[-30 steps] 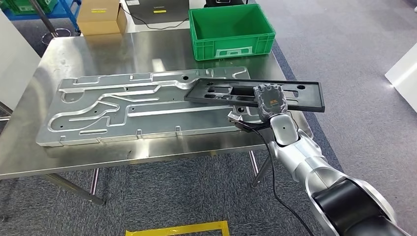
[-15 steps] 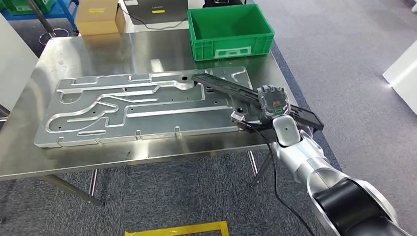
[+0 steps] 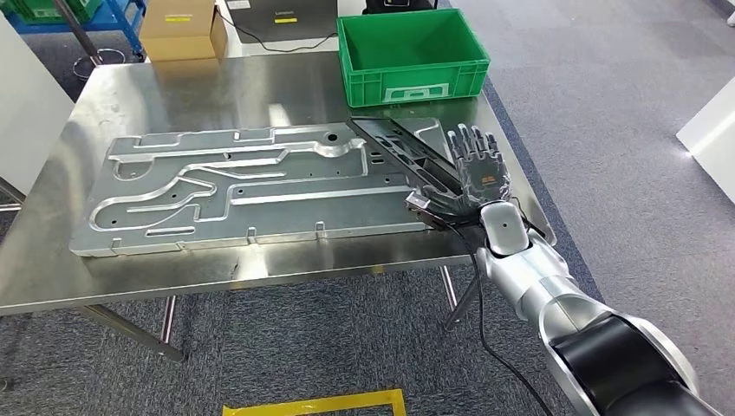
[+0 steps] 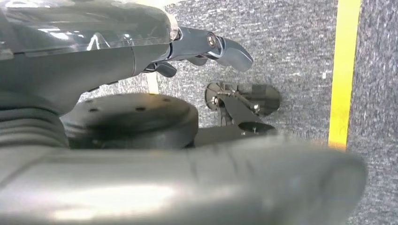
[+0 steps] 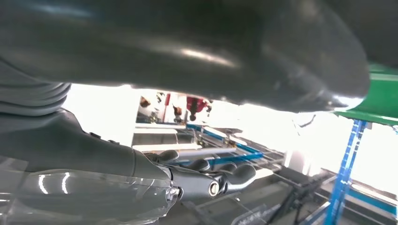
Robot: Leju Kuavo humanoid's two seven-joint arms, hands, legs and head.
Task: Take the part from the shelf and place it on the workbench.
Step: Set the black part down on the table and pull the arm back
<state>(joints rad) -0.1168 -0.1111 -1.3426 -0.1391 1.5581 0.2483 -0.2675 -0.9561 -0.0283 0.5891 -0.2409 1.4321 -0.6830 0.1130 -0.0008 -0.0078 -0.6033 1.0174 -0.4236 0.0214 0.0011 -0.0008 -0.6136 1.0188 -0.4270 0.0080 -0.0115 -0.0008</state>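
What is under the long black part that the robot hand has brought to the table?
The black part lies on the right end of the big grooved metal plate, which rests on the steel table. The right robot hand, fingers spread, covers its near end, so what supports that end cannot be seen.

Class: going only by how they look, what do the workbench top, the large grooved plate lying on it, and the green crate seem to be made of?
Workbench top: likely stainless steel; brushed, with soft reflections.
Grooved plate: probably machined aluminium; pale matte grey with milled channels.
Green crate: apparently moulded plastic; even colour, ribbed walls.
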